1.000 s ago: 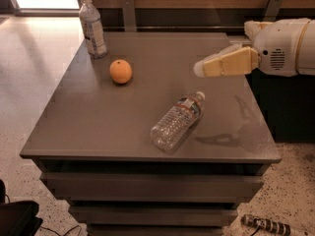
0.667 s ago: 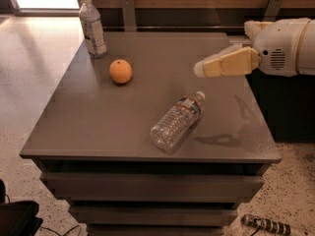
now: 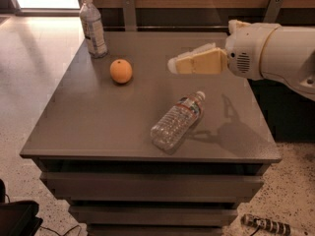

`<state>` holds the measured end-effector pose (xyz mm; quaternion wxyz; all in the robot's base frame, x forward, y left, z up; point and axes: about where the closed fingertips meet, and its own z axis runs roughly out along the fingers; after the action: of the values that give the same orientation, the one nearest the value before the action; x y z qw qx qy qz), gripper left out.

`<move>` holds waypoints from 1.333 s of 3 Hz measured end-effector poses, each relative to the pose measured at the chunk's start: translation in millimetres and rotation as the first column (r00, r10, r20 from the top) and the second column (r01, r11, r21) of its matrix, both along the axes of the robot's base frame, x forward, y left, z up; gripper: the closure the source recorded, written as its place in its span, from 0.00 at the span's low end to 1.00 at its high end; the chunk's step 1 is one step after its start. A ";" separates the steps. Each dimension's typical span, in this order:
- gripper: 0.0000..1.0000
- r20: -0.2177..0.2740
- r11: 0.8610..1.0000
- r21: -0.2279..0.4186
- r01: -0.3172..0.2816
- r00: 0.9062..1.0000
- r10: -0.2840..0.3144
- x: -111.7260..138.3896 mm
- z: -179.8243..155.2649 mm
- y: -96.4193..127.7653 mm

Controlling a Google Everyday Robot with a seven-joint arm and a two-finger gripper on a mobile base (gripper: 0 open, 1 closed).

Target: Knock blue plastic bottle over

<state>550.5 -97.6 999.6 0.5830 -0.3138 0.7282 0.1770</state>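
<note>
The blue plastic bottle (image 3: 93, 28) stands upright at the table's back left corner, with a pale label and a white cap. My gripper (image 3: 172, 65) hovers above the middle right of the grey table (image 3: 88, 127). It looks open and empty and points left. It is well to the right of the blue bottle and apart from it. The white arm (image 3: 275, 53) reaches in from the right edge.
An orange (image 3: 121, 71) sits between the gripper and the blue bottle. A clear ribbed bottle with a red-white label (image 3: 178, 120) lies on its side at the front, below the gripper. A wooden wall panel runs behind the table.
The gripper and arm have moved left over the table, toward the orange. The bottles and the orange have not moved.
</note>
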 end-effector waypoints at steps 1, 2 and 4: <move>0.00 0.072 0.999 0.046 0.003 0.997 -0.006 27.3 6.7 38.4; 0.00 0.107 0.994 0.098 -0.040 0.994 0.029 66.9 6.4 67.2; 0.00 0.078 0.977 0.152 -0.148 0.987 0.138 136.6 3.8 136.1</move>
<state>687.2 38.5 1003.4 0.6157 -0.3241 0.6676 0.2649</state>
